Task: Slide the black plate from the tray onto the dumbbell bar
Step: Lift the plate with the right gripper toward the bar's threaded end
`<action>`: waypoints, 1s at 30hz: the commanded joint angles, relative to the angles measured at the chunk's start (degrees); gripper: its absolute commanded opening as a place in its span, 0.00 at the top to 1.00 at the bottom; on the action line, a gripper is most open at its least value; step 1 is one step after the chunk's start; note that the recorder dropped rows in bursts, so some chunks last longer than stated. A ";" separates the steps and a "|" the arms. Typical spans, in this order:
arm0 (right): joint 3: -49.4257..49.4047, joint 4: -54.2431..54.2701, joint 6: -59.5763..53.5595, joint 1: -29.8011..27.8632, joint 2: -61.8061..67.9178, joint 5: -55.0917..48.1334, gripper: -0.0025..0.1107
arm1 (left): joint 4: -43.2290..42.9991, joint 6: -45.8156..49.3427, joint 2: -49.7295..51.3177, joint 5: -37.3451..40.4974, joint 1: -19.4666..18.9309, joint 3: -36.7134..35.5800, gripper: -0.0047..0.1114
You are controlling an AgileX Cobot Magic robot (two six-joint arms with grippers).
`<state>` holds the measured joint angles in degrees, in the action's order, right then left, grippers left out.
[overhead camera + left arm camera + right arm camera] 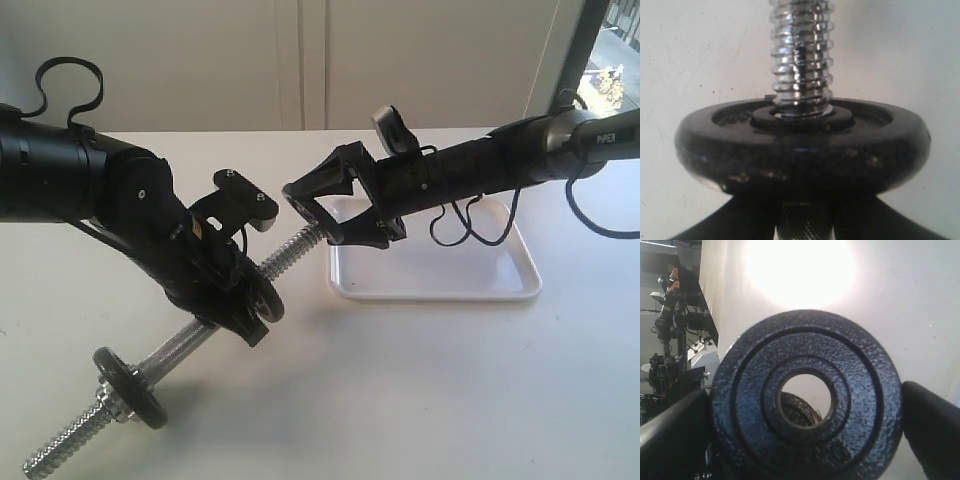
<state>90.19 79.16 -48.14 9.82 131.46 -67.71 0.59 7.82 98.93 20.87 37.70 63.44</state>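
The only writing I can read is "PiPER" in white on my right arm (612, 140); the yellow label (200, 230) on my left arm is too small to make out. My right gripper (306, 208) is clamped on the plate (860, 390), one finger on each side of the rim. The plate stands on edge in the air, off the tray (450, 275), just beside the upper threaded tip of the bar (290, 252). Its flat face is turned toward my right wrist camera, and the centre hole is open (through it I see another dark disc, not the rod). My left gripper (240, 310) is closed around the middle of the bar and holds it above the table (420, 400). The bar's long axis runs diagonally: the low end points toward the near left of the exterior view, the high end toward the tray. A mounted plate (130, 387) sits on the low end, with bare thread beyond it.
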 commanded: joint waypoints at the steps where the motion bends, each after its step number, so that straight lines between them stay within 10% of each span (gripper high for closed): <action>1: 0.36 4.75 -0.93 -0.66 -0.74 -2.25 0.98 | 1.11 -0.01 -2.94 -3.68 0.30 1.25 0.96; 30: 0.36 -2.25 3.32 -1.90 -3.93 -2.25 0.98 | -0.59 -0.53 -2.31 -4.76 0.11 1.25 0.96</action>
<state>90.19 74.57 -45.56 8.11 128.84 -67.57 0.00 7.70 98.86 20.75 37.70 63.44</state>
